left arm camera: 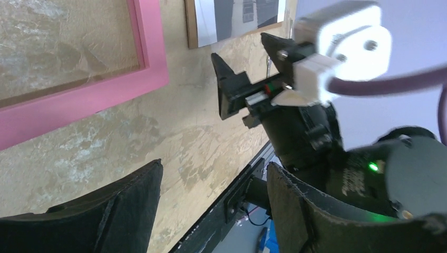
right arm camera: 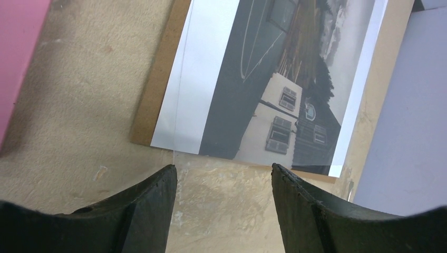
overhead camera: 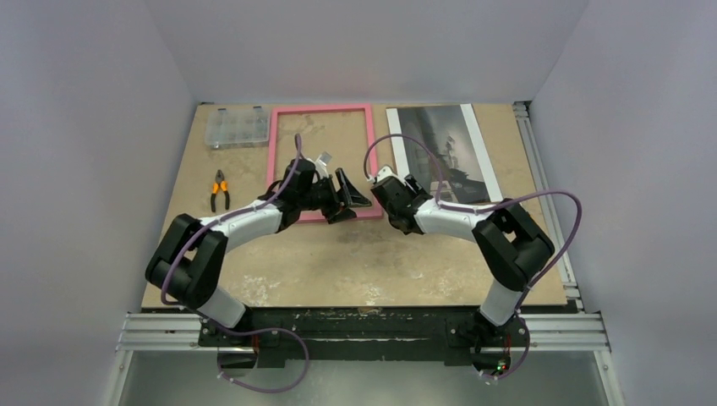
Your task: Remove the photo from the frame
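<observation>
The pink frame (overhead camera: 321,161) lies flat at the back middle of the table, bare board showing through it. In the left wrist view a corner of the frame (left arm camera: 79,105) shows. To its right the photo (overhead camera: 444,152) lies face up on a brown backing board (right arm camera: 158,89), outside the frame. My right gripper (right arm camera: 224,168) is open with nothing between its fingers. Its tips stand just short of the near end of the photo (right arm camera: 274,79). My left gripper (left arm camera: 213,168) is open and empty beside the frame's near right corner. It faces the right gripper (overhead camera: 418,190).
A clear compartment box (overhead camera: 237,127) stands at the back left. Orange-handled pliers (overhead camera: 220,190) lie left of the frame. A metal rail (overhead camera: 541,194) runs along the table's right edge, close to the photo. Grey walls close in on three sides.
</observation>
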You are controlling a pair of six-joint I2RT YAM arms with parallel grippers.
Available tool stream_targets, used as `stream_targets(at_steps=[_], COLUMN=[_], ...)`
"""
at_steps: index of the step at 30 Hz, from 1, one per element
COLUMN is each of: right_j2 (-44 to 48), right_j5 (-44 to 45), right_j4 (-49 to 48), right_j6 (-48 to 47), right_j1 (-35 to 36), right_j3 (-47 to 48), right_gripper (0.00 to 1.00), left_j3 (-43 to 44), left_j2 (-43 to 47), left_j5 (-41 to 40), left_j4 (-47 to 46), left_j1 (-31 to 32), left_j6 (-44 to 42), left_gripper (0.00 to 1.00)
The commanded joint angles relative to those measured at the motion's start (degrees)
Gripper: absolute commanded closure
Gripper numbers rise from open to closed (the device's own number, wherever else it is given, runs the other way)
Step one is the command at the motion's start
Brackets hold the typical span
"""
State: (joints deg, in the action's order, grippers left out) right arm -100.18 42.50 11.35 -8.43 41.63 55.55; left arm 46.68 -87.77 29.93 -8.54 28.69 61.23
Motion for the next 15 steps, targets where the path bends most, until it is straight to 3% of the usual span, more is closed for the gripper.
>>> stream_targets(at_steps=[1,8,15], right_j2=[3.4,5.2,7.5], right_j5=[3.7,2.2,0.2], right_j4=[-4.8,-4.6,-4.3], right_j6=[-1.8,-1.3,1.1], right_j1=[-1.4,-2.6,-4.0], right_j3=[1.0,0.8,0.6], right_gripper=[0.37,0.37,0.37], left_j3=[1.3,4.7,11.2], left_j2=[-3.7,-11.2,-18.1], left_j5=[2.9,3.7,2.3], left_j4=[-9.1,-14.5,-16.5], left_j1=[0.1,1.5,4.2], left_j6=[5.3,8.7,9.2], left_gripper=[0.30,0.38,0.56])
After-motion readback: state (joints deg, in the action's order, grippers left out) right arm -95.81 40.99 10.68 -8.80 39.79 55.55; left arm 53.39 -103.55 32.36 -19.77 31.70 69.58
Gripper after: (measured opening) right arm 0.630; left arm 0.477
